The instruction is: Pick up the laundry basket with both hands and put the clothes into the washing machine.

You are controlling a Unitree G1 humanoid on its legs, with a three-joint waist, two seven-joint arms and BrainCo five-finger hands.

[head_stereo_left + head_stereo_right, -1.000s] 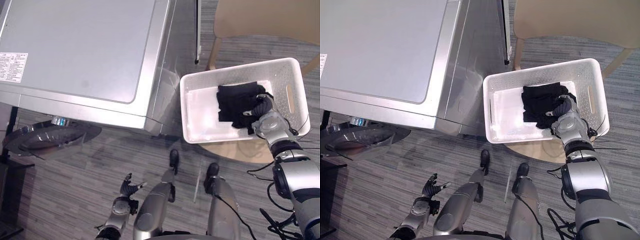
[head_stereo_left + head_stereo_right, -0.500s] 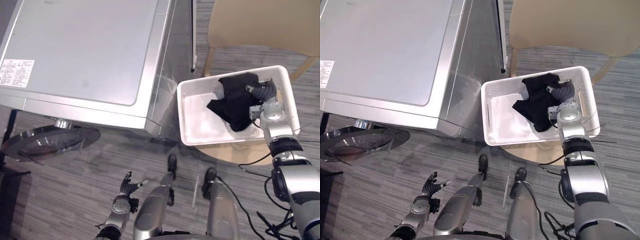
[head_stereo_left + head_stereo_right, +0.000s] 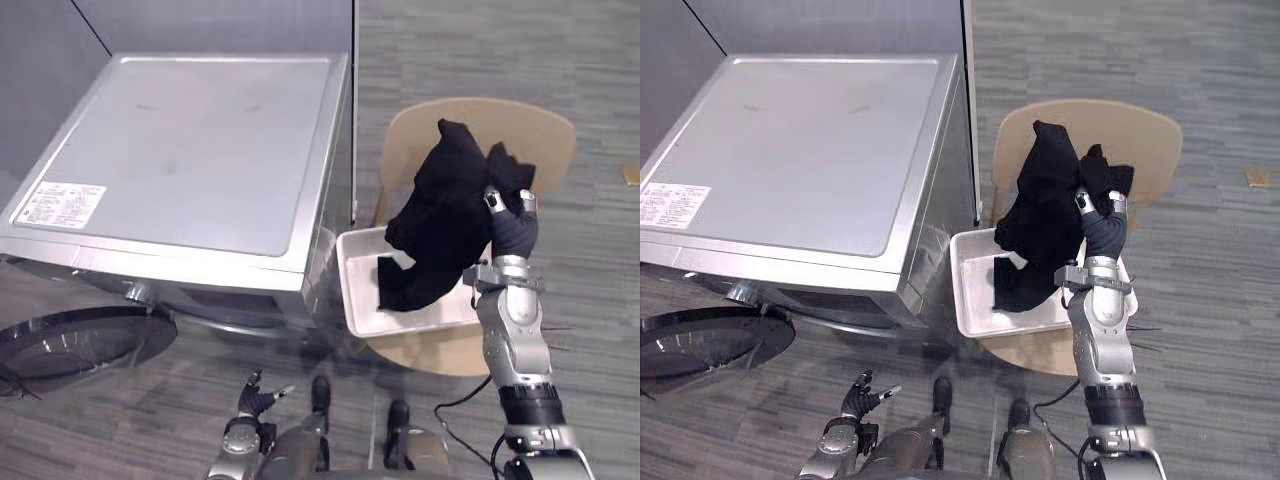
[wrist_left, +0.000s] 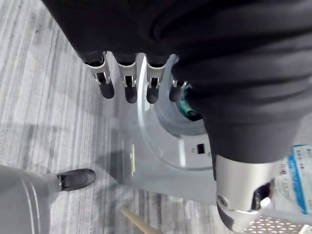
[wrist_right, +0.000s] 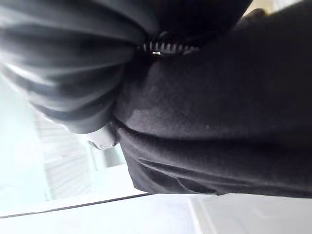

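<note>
The right hand (image 3: 512, 232) has its fingers curled tight round the black clothes (image 3: 440, 215) and holds them high over the white laundry basket (image 3: 349, 285), so they can come out over its walls. The basket sits on the wooden chair (image 3: 545, 135), at the edge beside the washing machine (image 3: 190, 150), whose round door (image 3: 75, 340) is open. The left hand (image 3: 256, 396) hangs low, fingers loose and empty.

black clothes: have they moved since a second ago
Yes: the black clothes lay inside the white basket; now the right hand holds them lifted up above it.
</note>
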